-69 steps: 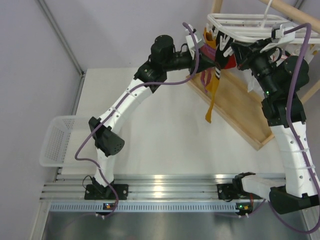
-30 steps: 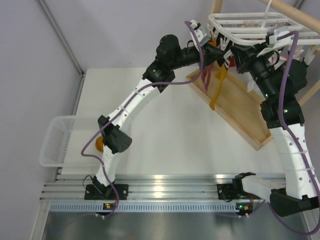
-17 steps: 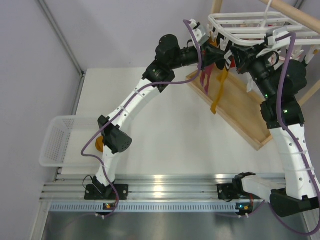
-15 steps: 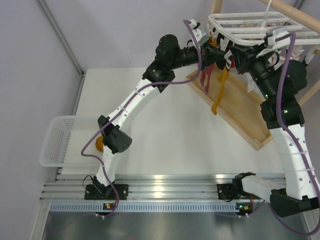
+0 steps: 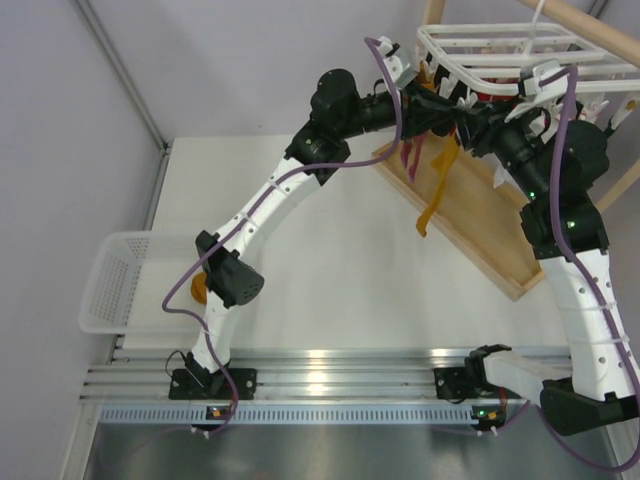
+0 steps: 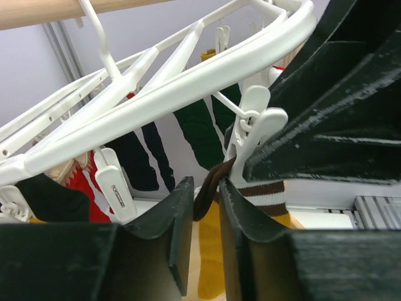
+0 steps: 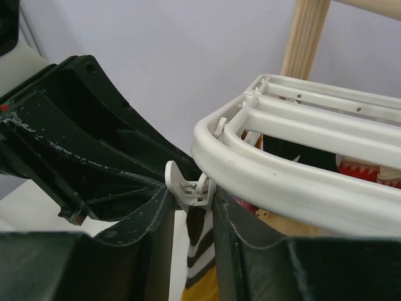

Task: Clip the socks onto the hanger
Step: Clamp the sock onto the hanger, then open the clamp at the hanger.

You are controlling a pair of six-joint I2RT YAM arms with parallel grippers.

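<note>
The white hanger (image 5: 500,50) hangs at the top right, and both grippers meet at its near-left edge. A mustard sock (image 5: 430,195) with a brown-and-white striped cuff dangles there from a white clip (image 6: 254,122). My left gripper (image 6: 205,188) is open a little. The brown cuff passes between its fingers, touches the right one and reaches the left one too. My right gripper (image 7: 190,200) is open, its fingers standing on either side of the same clip (image 7: 188,185), which pinches the striped cuff (image 7: 202,248) under the hanger rail (image 7: 282,175).
Dark green, navy and red socks (image 6: 194,135) hang from other clips. A purple sock (image 5: 410,155) hangs beside the mustard one. A wooden tray (image 5: 480,220) lies under the hanger, and a wooden post (image 5: 432,12) holds it. A white mesh basket (image 5: 115,280) sits at the left.
Both grippers were shut and now stand parted. The sock, lifted to the hanger edge earlier, stays hanging from the clip, its lower end swinging slightly left.
</note>
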